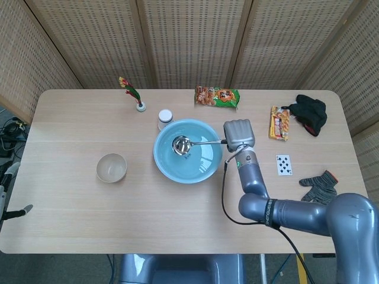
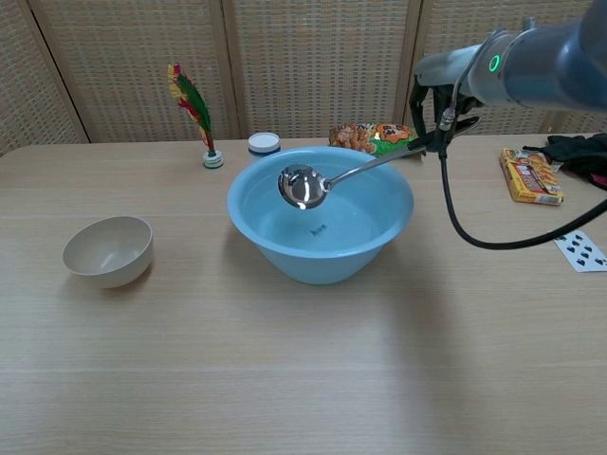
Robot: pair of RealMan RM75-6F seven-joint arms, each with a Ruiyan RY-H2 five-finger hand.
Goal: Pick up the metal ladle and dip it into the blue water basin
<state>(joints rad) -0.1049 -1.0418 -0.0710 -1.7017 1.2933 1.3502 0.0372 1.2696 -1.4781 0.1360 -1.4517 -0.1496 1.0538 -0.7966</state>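
Observation:
The blue water basin (image 1: 188, 171) (image 2: 321, 256) sits mid-table with water in it. My right hand (image 1: 238, 135) (image 2: 438, 95) grips the dark handle of the metal ladle (image 1: 181, 144) (image 2: 303, 187) beside the basin's right rim. The ladle's bowl hangs over the basin's inside, above the water in the chest view. Only part of my left hand (image 1: 7, 192) shows, at the left edge of the head view beside the table, and how its fingers lie is unclear.
A beige bowl (image 1: 111, 167) stands left of the basin. Behind it are a white jar (image 1: 165, 116), a feathered shuttlecock (image 1: 134, 94) and a snack bag (image 1: 217, 96). To the right lie a yellow packet (image 1: 279, 122), a playing card (image 1: 284, 164) and two gloves (image 1: 320, 184).

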